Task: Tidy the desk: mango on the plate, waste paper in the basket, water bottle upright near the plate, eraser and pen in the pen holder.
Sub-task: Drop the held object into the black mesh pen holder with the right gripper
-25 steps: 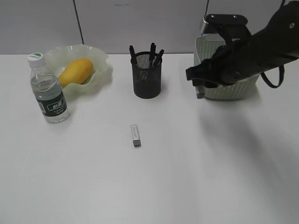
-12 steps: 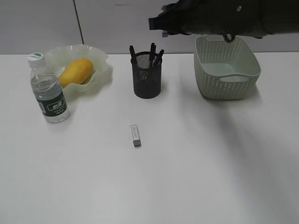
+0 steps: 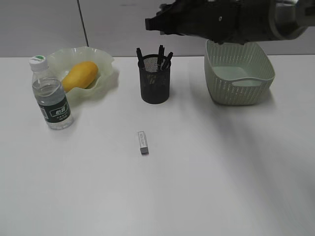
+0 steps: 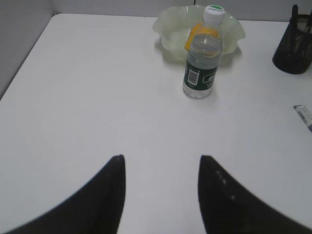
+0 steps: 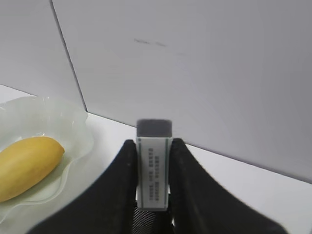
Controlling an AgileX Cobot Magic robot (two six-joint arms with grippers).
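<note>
Eraser [image 5: 154, 168] sits pinched upright between the right gripper [image 5: 153, 187] jaws, high above the pen holder [image 3: 155, 83]; it looks light, stiff and slightly grippy, best held across its sleeve. A second eraser [image 3: 142, 142] lies on the desk [image 3: 206, 172]. The left gripper [image 4: 161, 190] hangs parted, empty.

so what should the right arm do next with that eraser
Probably lower it and open the jaws. The right gripper pinches an eraser upright, and the pen holder's mesh rim shows just under it. A second eraser lies on the desk.
</note>
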